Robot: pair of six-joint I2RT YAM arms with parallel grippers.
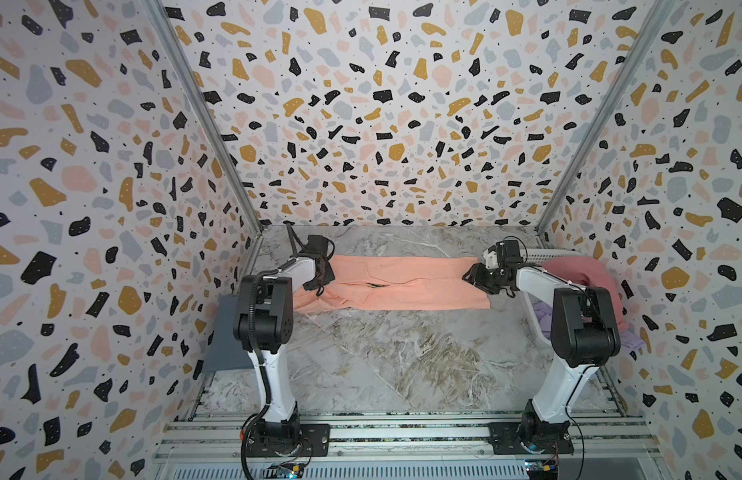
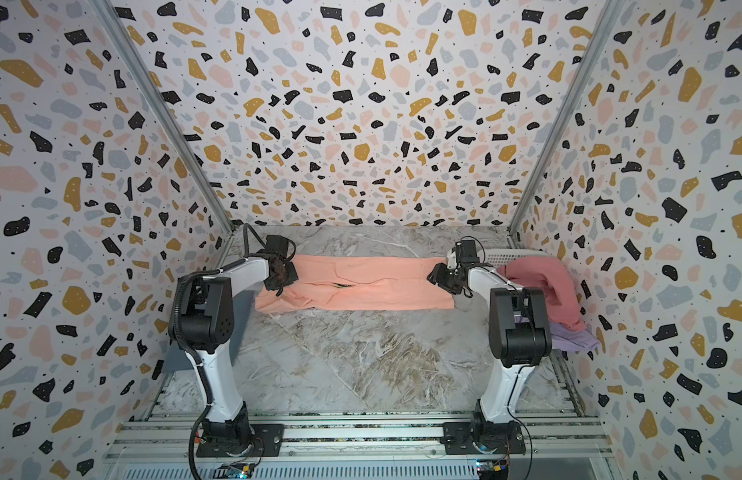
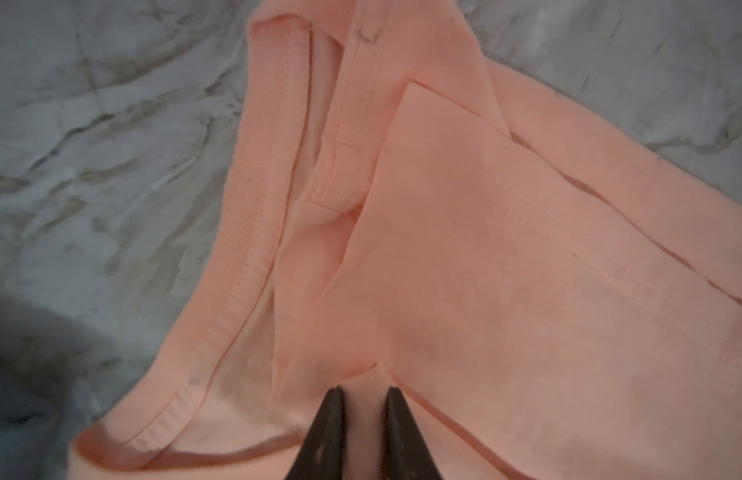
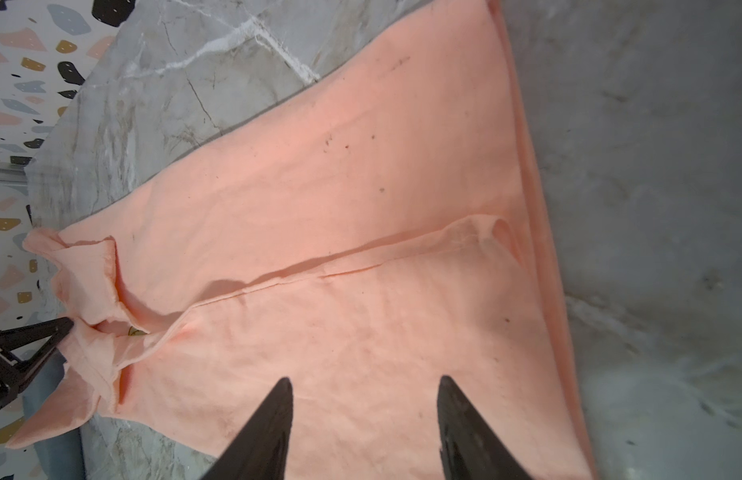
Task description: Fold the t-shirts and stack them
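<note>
The peach-orange t-shirt [image 1: 402, 282] [image 2: 361, 282] lies as a long folded strip across the back of the marble table in both top views. My left gripper [image 1: 319, 286] [image 2: 280, 286] [image 3: 364, 390] sits at its left end, shut on a small ridge of the peach fabric [image 3: 485, 249] near the collar. My right gripper [image 1: 471, 276] [image 2: 433, 276] [image 4: 365, 380] hovers at the strip's right end, open, with the flat cloth [image 4: 361, 208] under its fingers. A dusty-rose t-shirt [image 1: 577, 270] [image 2: 540, 278] and a lavender one [image 1: 544, 320] [image 2: 569, 338] hang over the basket at the right.
The white perforated basket [image 1: 544, 254] [image 2: 502, 253] stands at the back right, by the right arm. A slate-grey folded t-shirt [image 1: 228, 332] lies on the left, beside the left arm. Patterned walls enclose the table on three sides.
</note>
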